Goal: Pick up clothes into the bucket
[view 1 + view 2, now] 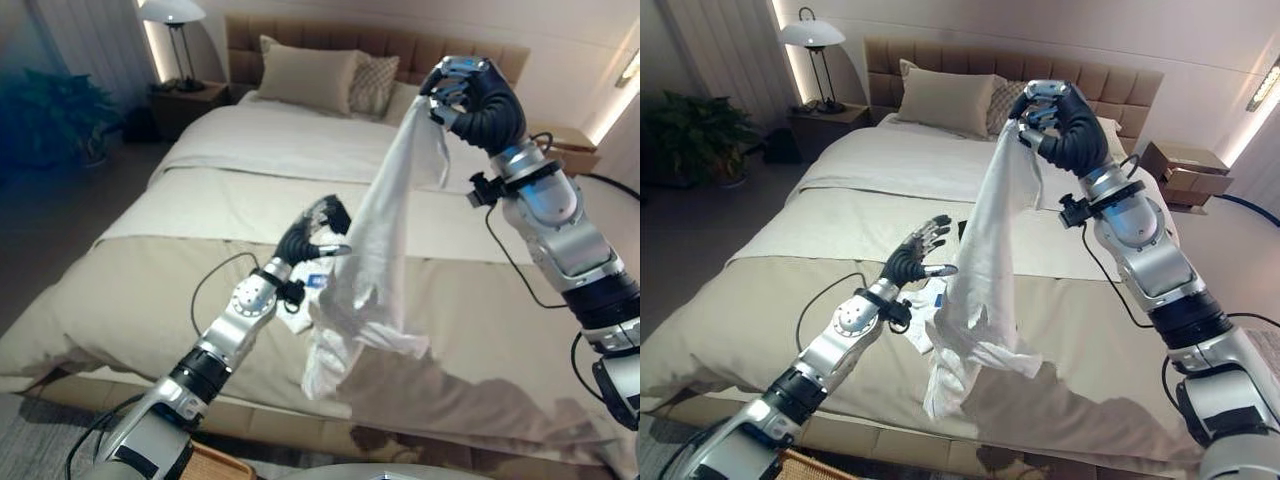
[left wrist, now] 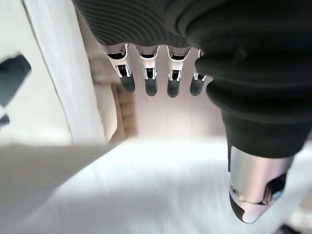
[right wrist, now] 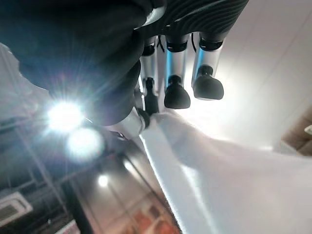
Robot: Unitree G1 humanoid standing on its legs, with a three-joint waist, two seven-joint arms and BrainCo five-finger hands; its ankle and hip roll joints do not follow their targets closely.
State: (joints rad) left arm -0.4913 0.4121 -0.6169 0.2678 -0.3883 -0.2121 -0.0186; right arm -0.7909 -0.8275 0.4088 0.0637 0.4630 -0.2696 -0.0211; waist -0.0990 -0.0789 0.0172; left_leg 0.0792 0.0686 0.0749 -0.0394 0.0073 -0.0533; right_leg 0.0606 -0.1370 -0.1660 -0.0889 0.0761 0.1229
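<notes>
Bedroom with a made bed point(image 1: 200, 270) behind. Right robot hand point(image 1: 1055, 120) pinches a white garment point(image 1: 985, 260) by its top, lifted clear above the bed, hanging long axis vertical, bunched end down. Left robot hand point(image 1: 920, 255), fingers spread and relaxed, sits beside the cloth. Lift looks done; next, the left hand grasping the cloth's lower part

A white garment point(image 1: 985, 270) hangs full length in the air above the bed point(image 1: 840, 200). Its top corner is gathered high, its crumpled lower folds dangling loose near the bed's foot.
</notes>
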